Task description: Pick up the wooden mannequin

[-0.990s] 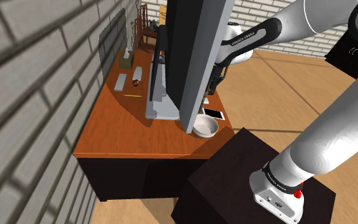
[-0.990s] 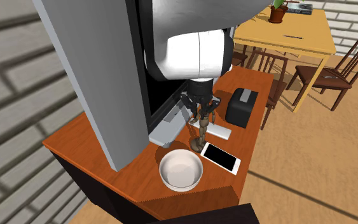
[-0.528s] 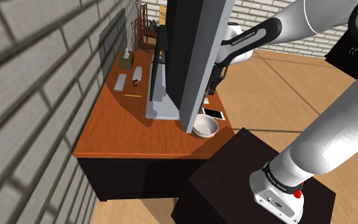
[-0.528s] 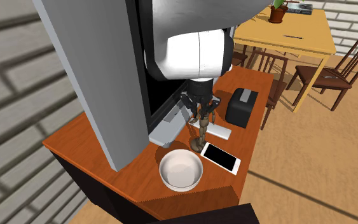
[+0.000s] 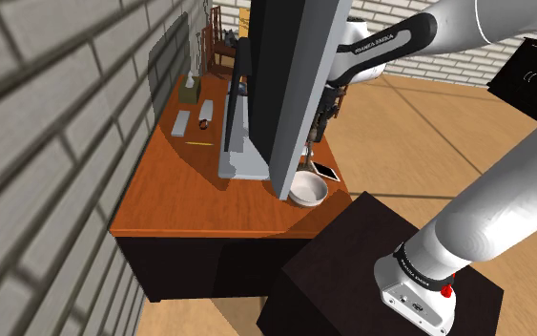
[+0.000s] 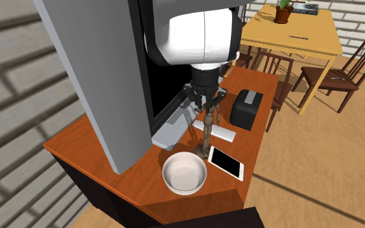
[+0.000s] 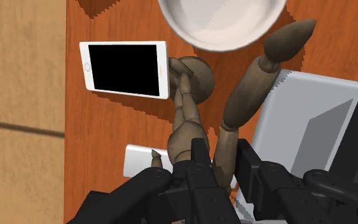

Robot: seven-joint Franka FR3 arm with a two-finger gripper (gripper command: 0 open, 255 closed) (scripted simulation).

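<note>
The black gripper [image 6: 204, 105] is clamping both fingers on the upper body of the mannequin [image 6: 209, 129], a jointed brown wooden figure with rounded limbs and a round disc foot. It's standing roughly upright over the glossy orange-brown desk [image 6: 96, 146], its foot just beside the flat white phone [image 6: 226, 162] and near the smooth round white bowl [image 6: 184, 173]. I can't tell whether the foot is touching the wood. One tapered arm is sticking out over the grey slab [image 7: 311, 121].
</note>
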